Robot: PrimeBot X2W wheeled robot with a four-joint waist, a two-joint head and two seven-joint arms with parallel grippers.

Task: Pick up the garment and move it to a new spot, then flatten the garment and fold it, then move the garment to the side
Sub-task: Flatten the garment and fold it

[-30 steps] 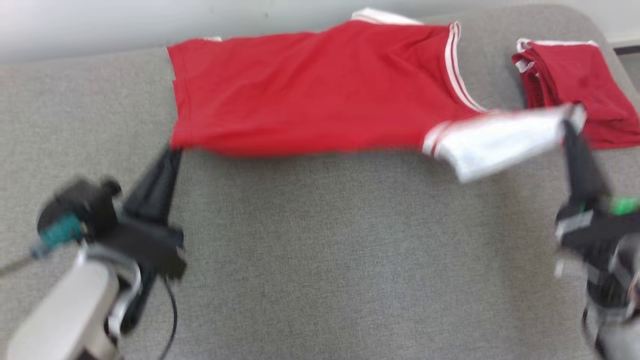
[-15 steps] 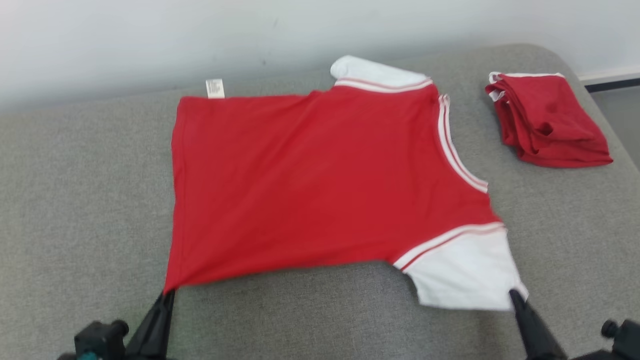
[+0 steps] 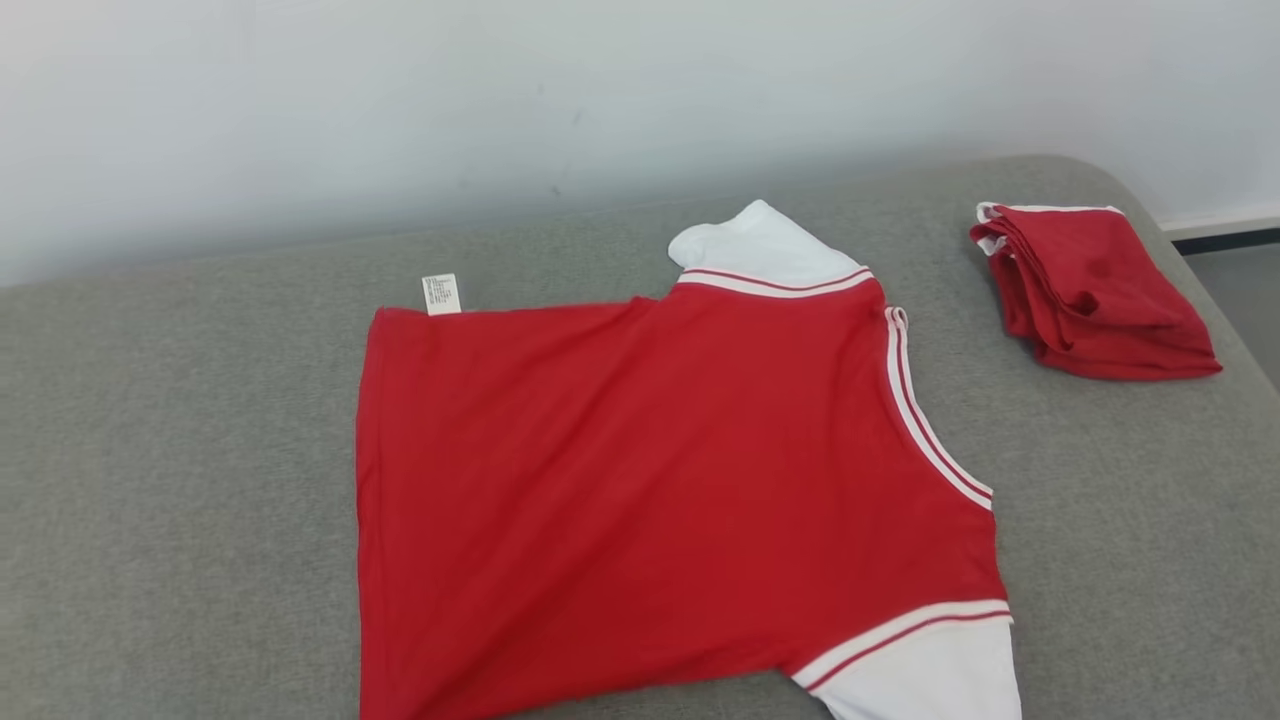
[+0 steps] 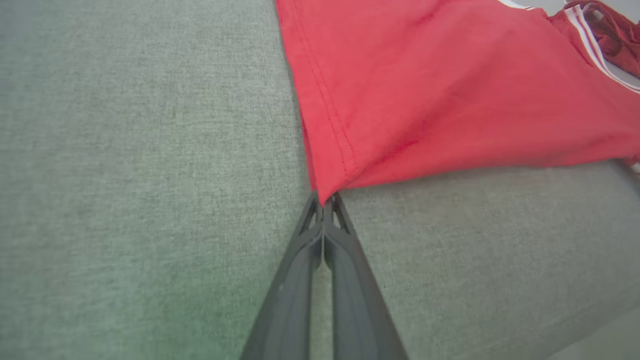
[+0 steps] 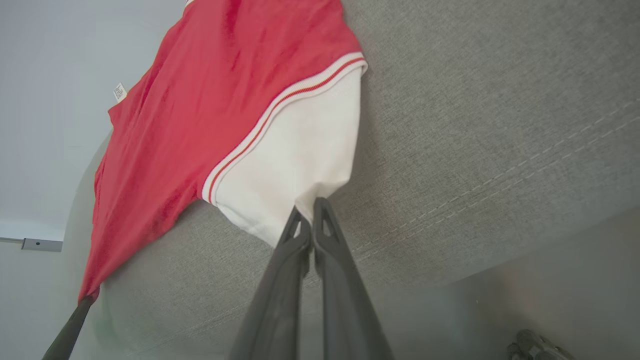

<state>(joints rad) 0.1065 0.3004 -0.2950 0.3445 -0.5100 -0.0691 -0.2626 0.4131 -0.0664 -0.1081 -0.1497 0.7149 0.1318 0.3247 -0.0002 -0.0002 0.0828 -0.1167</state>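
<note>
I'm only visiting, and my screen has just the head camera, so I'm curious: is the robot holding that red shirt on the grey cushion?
Observer: Yes. The left wrist view shows the left gripper shut on the red shirt at its hem corner.
Visitor: And the other hand?
Observer: The right gripper is shut on the edge of the white sleeve nearest the robot.
Visitor: Is the cloth slack where it's held?
Observer: It looks pulled. At the hem corner, creases fan out from the grip.
</note>
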